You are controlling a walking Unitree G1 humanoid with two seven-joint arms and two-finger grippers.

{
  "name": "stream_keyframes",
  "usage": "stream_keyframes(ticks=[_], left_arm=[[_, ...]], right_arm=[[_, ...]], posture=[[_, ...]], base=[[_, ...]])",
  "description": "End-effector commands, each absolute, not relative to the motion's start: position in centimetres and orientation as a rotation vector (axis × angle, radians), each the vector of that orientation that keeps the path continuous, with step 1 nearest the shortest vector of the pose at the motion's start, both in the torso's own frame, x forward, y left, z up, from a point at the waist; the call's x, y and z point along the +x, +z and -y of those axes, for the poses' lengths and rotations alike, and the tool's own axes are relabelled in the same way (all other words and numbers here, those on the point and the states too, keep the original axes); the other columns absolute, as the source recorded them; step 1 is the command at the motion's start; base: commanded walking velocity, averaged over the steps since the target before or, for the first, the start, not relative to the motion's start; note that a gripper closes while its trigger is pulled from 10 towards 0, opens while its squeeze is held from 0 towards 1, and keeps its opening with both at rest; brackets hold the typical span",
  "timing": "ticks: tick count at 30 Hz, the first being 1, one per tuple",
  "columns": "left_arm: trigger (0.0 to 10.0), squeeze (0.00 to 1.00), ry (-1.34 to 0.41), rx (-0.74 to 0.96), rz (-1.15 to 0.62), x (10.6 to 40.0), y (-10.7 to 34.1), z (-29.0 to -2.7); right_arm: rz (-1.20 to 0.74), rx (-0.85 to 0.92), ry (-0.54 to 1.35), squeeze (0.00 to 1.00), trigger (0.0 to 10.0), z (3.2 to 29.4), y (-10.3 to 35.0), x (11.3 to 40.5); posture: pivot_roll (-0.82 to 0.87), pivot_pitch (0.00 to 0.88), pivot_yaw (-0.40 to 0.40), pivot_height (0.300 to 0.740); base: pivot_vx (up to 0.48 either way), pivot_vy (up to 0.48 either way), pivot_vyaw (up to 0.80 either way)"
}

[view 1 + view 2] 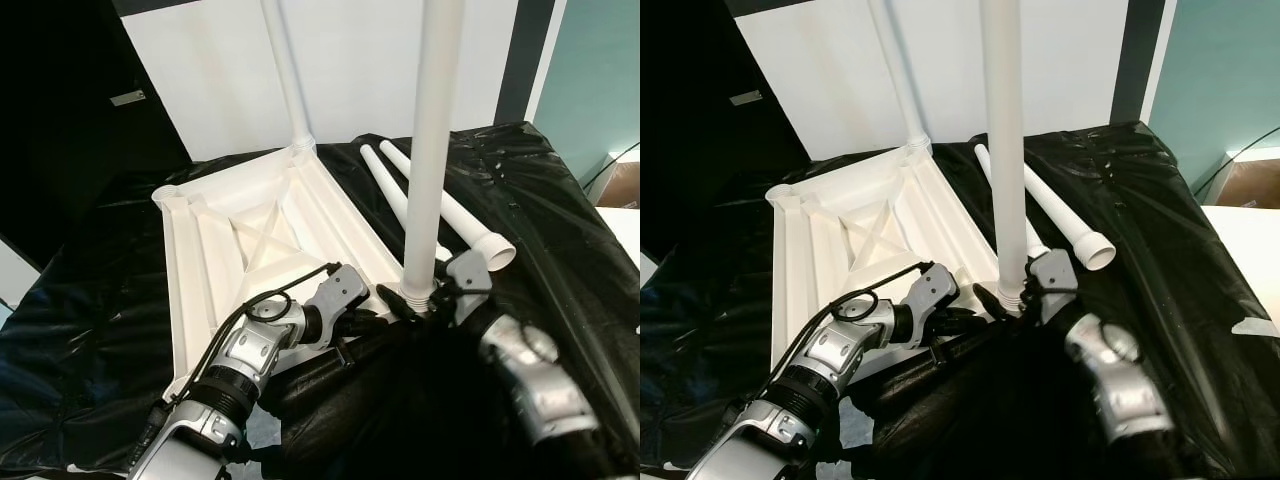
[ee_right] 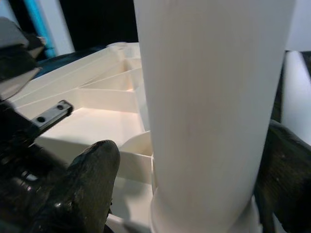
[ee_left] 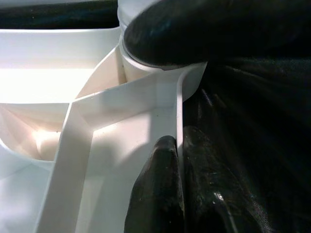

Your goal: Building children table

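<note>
The white table top [image 1: 215, 250] lies upside down on a black plastic sheet [image 1: 540, 190]. One white leg [image 1: 284, 70] stands upright in its far corner. A second leg [image 1: 433, 150] stands in the near right corner socket. My right gripper [image 1: 427, 293] straddles this leg's base, open; one of its fingers [image 2: 95, 167] sits a little off the leg. My left gripper [image 1: 383, 322] is low at the table top's near rim, left of that socket. Its fingers [image 3: 158, 187] are pinched on the thin rim wall [image 3: 179, 111]. Two loose legs [image 1: 445, 210] lie on the sheet.
White wall panels [image 1: 210, 80] rise behind the table top, with a dark opening [image 1: 60, 120] at the left. The sheet is crumpled and glossy, and bunches up over my near right side [image 1: 400, 400]. A teal wall [image 1: 600, 80] stands at the far right.
</note>
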State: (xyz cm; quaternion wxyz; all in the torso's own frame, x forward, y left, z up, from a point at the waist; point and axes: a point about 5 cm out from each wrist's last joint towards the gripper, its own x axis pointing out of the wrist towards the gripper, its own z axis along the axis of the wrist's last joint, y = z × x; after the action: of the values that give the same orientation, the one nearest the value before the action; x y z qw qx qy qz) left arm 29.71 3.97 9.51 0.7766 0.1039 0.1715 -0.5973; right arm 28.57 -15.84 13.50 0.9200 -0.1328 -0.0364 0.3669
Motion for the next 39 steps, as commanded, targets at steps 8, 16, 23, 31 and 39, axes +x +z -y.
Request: stream_keyframes(ticks=[8,16,23,31,39], left_arm=[[10.0,0.0,-1.273,0.184,-0.521,28.2,6.2,-4.8],[10.0,0.0,-1.266,0.187,-0.521,28.2,6.3,-4.9],[10.0,0.0,-1.261,0.185,-0.52,28.3,6.3,-4.9],[10.0,0.0,-1.27,0.187,-0.526,28.1,6.2,-4.7],[10.0,0.0,-1.266,0.188,-0.526,28.1,6.2,-4.9]], right_arm=[[-0.016,-0.258,0.902,0.0,0.0,16.2,13.3,29.3],[0.08,-0.193,0.497,0.0,0.0,15.3,11.8,27.0],[0.095,-0.145,0.258,0.0,0.0,16.1,11.4,26.6],[0.093,-0.159,0.255,0.0,7.2,15.3,11.5,26.4],[0.099,-0.144,0.542,0.0,10.0,14.5,12.1,27.3]], posture=[[-0.1,0.0,0.106,0.74],[-0.09,0.0,0.103,0.74],[-0.09,0.0,0.104,0.74],[-0.1,0.0,0.11,0.74],[-0.1,0.0,0.112,0.74]], base=[[0.0,0.0,0.0],[0.0,0.0,0.0],[0.0,0.0,0.0],[0.0,0.0,0.0],[0.0,0.0,0.0]])
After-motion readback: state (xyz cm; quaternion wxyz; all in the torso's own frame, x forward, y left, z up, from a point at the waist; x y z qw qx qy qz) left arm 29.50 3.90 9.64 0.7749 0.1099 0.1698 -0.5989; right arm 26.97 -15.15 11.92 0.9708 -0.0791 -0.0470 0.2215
